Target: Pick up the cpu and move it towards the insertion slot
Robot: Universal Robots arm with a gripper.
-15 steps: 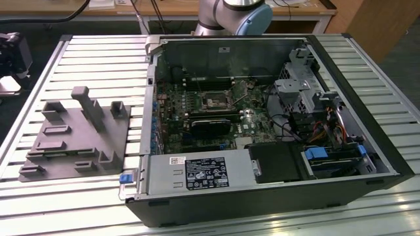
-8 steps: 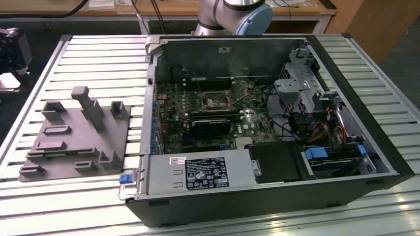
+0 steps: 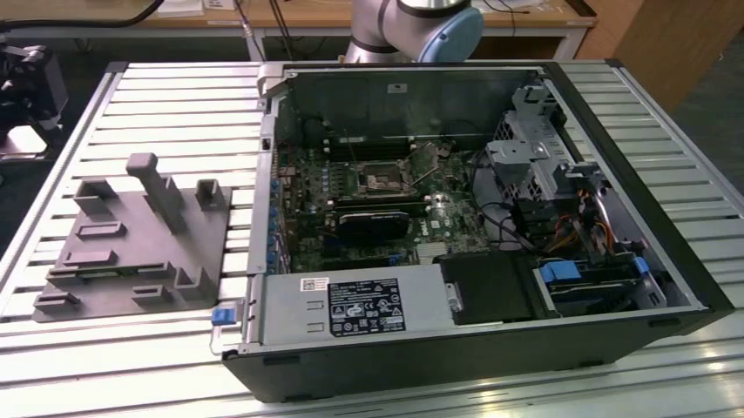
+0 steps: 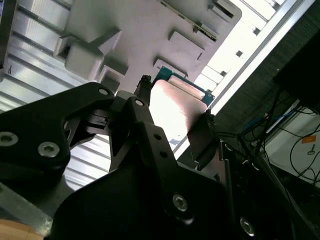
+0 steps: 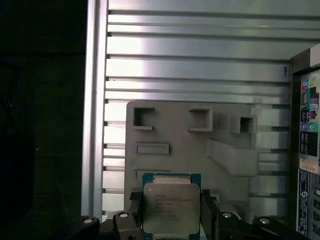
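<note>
End effector (image 5: 170, 215) pinches the cpu (image 5: 171, 200) by two opposite edges over the grey fixture (image 5: 190, 145) on the counter (image 5: 200, 65) — a thin hold, it seems — so a jolt could tilt or drop it, well apart from the insertion slot (image 3: 381, 181) in the computer case (image 3: 465, 366).

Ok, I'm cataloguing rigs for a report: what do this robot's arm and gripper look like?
The arm is a silver-grey tube with a rounded light-blue joint cap. The gripper is matte black and angular, built of flat plates fastened with silver screws; its jaws are black too.
</note>
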